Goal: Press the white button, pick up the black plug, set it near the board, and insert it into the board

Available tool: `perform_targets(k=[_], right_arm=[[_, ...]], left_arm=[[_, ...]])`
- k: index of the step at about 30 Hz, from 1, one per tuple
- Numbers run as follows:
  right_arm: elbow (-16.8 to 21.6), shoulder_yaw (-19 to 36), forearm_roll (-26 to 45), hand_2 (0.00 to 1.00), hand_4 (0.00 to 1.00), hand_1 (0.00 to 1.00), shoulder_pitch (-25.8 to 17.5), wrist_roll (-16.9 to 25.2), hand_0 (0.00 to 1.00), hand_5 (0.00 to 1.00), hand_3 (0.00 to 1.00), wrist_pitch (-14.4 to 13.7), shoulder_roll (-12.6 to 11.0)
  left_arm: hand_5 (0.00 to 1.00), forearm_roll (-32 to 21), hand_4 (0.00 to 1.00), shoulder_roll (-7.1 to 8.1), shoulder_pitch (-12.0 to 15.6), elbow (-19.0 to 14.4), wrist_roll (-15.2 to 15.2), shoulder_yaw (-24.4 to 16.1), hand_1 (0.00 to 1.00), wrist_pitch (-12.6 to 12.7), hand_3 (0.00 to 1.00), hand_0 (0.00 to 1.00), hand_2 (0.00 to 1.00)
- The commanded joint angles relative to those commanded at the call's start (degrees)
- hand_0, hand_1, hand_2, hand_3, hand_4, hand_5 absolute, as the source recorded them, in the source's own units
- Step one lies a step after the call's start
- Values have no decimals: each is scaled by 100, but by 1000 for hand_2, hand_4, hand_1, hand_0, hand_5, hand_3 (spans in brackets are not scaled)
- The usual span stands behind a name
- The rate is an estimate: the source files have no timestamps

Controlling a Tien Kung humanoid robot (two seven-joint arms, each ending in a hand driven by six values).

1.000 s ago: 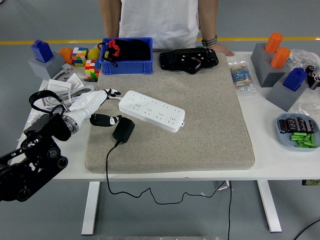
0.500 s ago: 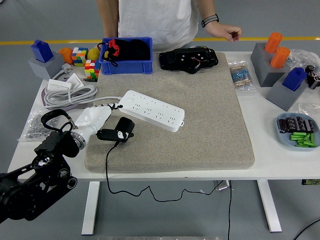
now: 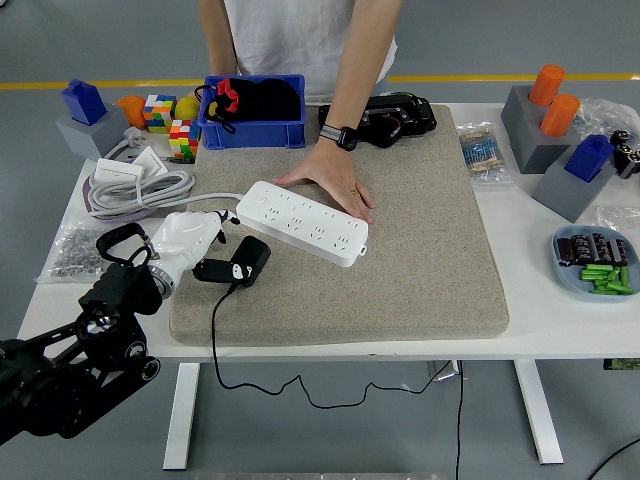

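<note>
The white power strip [image 3: 303, 223] lies slanted on the beige mat [image 3: 420, 250]. A person's hand [image 3: 335, 185] rests flat on the strip's far edge. The black plug [image 3: 247, 260] lies on the mat just in front of the strip's left end, and its cord [image 3: 213, 330] runs over the mat's front edge. My left hand [image 3: 220, 243], white with black fingertips, is at the plug's left side. Its thumb touches the plug's end while the other fingers hang loosely above, near the strip's left end. They are not closed around the plug.
A blue bin [image 3: 255, 125] and a black device [image 3: 380, 120] sit on the mat's back edge. At the left are coiled white cable [image 3: 135, 188], colour cubes [image 3: 170, 125] and a bag of screws [image 3: 72, 250]. At the right are grey blocks with orange pegs [image 3: 540, 120] and a dish of batteries [image 3: 598, 265].
The person's hand came down from the far right table edge onto the power strip. My left hand's fingers drew back from the strip and curled slightly. The plug stayed put.
</note>
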Motion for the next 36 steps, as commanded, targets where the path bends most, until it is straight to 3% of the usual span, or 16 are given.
perform_targets(k=[2,16,25,26,31,32,36], right_arm=[[-5,-11,4,522,680,511,1,-2,591,365,532,2,1],[1,-42,10,522,680,511,-21,1,593,365,533,2,1],[6,-12,5,522,680,511,-11,17,592,365,533,-10,20],[5,-16,8,522,680,511,-11,16,594,365,532,-9,21],[5,-22,8,522,680,511,-13,10,594,365,532,-3,28],[3,-26,7,523,679,511,-15,8,594,364,533,-1,29],[1,-32,7,523,679,511,-18,9,594,364,533,-2,28]], left_arm=[[481,-16,991,-6,-10,-9,2,38,599,3,764,377,608],[428,-64,957,-1,-26,49,30,72,614,-6,761,372,626],[421,-143,957,-20,-30,45,42,219,602,204,738,372,607],[344,-160,913,-25,-35,46,40,249,510,213,700,322,521],[344,-212,913,-45,-36,59,-8,343,510,334,700,322,521],[276,-222,884,-51,-37,61,-36,361,453,402,678,266,483],[276,-243,884,-65,-54,81,-68,424,453,550,678,266,483]])
